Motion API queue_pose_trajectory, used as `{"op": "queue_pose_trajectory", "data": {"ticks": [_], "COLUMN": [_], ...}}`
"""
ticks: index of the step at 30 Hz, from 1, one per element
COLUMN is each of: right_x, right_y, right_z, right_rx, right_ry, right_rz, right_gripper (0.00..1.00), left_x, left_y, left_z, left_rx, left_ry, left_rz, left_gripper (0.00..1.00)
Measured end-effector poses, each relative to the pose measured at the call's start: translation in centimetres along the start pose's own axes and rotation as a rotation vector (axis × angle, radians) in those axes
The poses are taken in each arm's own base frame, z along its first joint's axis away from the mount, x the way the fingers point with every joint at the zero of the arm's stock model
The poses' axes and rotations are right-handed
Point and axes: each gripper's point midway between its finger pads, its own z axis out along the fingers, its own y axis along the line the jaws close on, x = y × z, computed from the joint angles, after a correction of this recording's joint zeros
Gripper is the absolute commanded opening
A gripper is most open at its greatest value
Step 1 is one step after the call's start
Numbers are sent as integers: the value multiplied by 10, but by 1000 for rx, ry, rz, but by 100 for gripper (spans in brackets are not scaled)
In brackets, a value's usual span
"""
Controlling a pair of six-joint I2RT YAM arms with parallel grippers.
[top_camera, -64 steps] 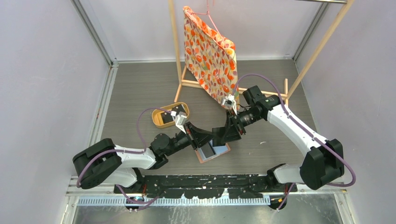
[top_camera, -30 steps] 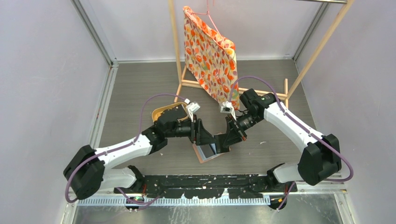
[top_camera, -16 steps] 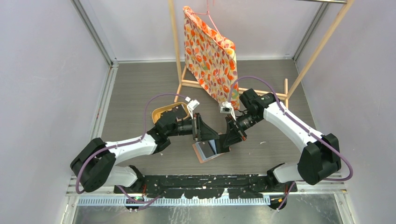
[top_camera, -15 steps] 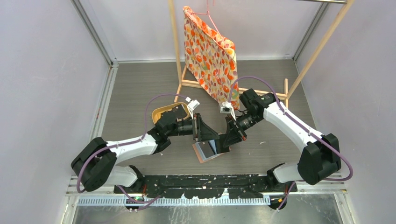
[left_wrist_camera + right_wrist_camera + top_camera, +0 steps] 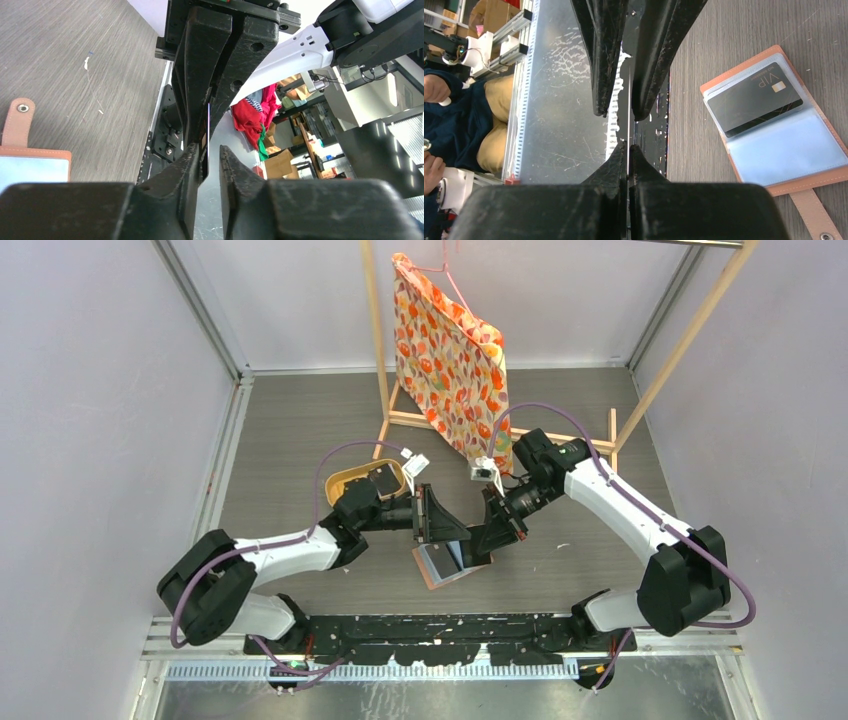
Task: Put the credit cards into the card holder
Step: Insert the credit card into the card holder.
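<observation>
Plastic credit card (image 5: pixel 629 100) sits pinched edge-on in the right gripper (image 5: pixel 628 146). The left gripper (image 5: pixel 211 150) is narrowly spread around it, and uneven closing could twist it loose.

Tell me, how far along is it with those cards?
Done: one black card sits in a slot of the open card holder. In hand: the right gripper pinches a second card edge-on, and the left gripper straddles it, not yet clamped. Left: slotting that card, plus what look like two dark cards in the tray.
</observation>
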Motion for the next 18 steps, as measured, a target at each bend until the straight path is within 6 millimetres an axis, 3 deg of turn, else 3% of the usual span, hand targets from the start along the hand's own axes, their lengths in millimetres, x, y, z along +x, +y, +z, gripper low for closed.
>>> {"op": "queue_pose_trajectory", "data": {"ticks": [5,8,10,12,14,18], "right_x": [-1,-1,0,-1,-1,-1], "right_y": [-3,-5,-5,-4,-4,-6], "right_z": [1,1,1,1,1,2], "right_rx": [6,7,7,3,2,5], "right_ry": [0,1,2,-1,-1,0], "right_rz": [6,14,21,29,37,43], "right_gripper": [2,3,4,8,16,51], "left_x": [7,12,13,14,13,13], "left_y": [4,7,7,9,10,15], "left_z": [-1,-1,-1,-1,-1,-4], "left_rx": [1,-3,-2,-4,-3,-17], "left_ry": [12,21,23,18,10,-23], "left_rz": [-10,-24,-29,-27,-26,-20], "left_gripper": [27,17,4,0,0,0]}}
